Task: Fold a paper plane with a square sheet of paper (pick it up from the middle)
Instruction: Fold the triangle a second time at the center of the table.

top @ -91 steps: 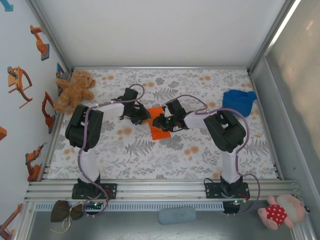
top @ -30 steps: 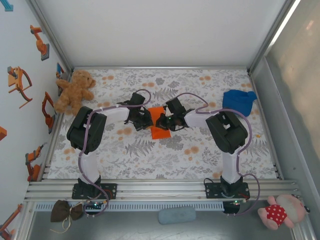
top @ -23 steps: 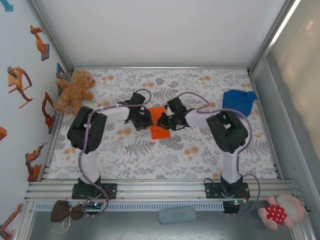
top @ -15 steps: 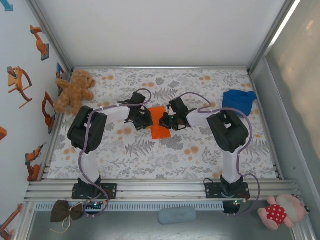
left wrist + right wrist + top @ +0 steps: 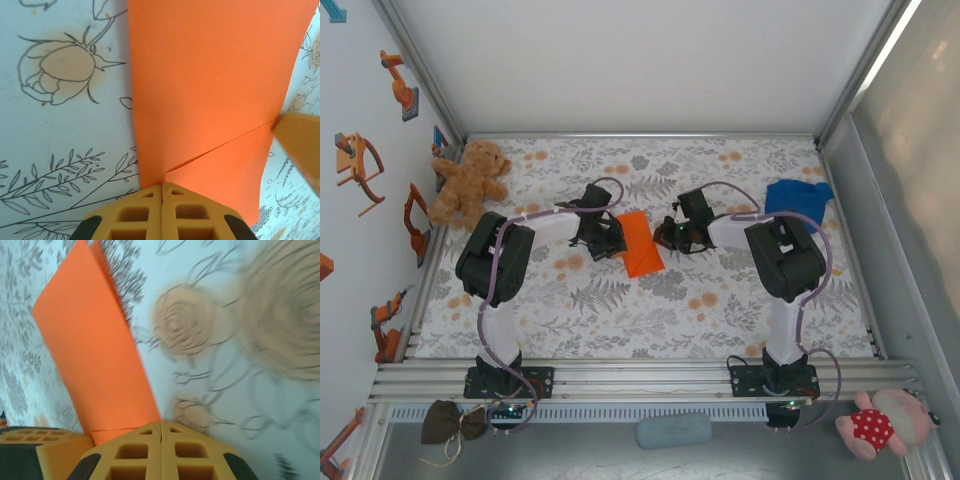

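Floral tablecloth (image 5: 620,310) bears one orange sheet (image 5: 640,243), one teddy (image 5: 470,181).

Orange sheet of paper (image 5: 642,243), folded narrow (one crease), lying flat

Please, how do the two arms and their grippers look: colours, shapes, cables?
The left arm and right arm have white links, black joints and thin lilac cables. The left gripper and right gripper have yellow-orange fingers with rectangular cut-outs.

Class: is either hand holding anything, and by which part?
Cannot be told: both hands are shut, the left hand at an edge of the orange paper, the right hand beside it; no pinch shows.
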Controlling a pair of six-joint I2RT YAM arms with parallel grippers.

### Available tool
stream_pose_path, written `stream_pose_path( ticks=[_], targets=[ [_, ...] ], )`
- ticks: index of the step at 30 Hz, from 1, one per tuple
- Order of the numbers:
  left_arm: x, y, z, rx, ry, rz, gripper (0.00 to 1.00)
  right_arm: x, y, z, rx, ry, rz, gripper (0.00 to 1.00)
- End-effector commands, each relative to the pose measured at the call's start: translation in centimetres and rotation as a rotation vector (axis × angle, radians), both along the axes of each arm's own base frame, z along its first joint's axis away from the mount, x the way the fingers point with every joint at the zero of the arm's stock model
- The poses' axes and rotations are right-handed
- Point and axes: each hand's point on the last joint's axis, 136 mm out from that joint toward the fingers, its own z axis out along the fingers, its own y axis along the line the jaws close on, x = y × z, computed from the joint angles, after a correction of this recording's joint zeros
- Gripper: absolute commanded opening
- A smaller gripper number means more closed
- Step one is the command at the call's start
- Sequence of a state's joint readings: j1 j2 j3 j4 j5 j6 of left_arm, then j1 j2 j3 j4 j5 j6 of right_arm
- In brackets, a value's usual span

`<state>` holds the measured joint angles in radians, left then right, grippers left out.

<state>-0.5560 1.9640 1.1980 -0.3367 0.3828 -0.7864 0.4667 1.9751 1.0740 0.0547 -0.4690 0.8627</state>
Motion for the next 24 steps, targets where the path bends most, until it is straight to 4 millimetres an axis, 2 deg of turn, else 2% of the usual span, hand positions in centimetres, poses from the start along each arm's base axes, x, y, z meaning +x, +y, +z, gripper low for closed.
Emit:
stream_pose_path(
  ticks=[1,6,10,17,20,24],
  targets=[
    [-2.2,2.9,-3.7,0.150,0.101,-0.007,0.00,1.1,-2.0,1.4,-0.078,-0.044,-0.047,0.00],
    [-1.7,2.4,-3.2,0.131,0.085,-0.029,0.00,0.5,-0.4,3.8,-0.018,-0.087,0.016,0.00],
    [-1.4,1.8,-2.8,0.107,0.068,-0.067,0.00,-0.6,1.7,4.4,0.018,-0.099,0.088,0.00],
    [-1.1,1.3,-2.2,0.093,0.040,-0.137,0.01,-2.1,5.0,2.8,0.078,-0.040,0.162,0.00],
    [-1.0,1.2,-2.2,0.090,0.041,-0.144,0.01,-2.6,5.4,1.9,0.091,-0.014,0.168,0.00],
    [-0.8,0.8,-2.0,0.078,0.039,-0.144,0.02,-3.5,5.0,0.5,0.074,0.017,0.165,0.00]
  ],
)
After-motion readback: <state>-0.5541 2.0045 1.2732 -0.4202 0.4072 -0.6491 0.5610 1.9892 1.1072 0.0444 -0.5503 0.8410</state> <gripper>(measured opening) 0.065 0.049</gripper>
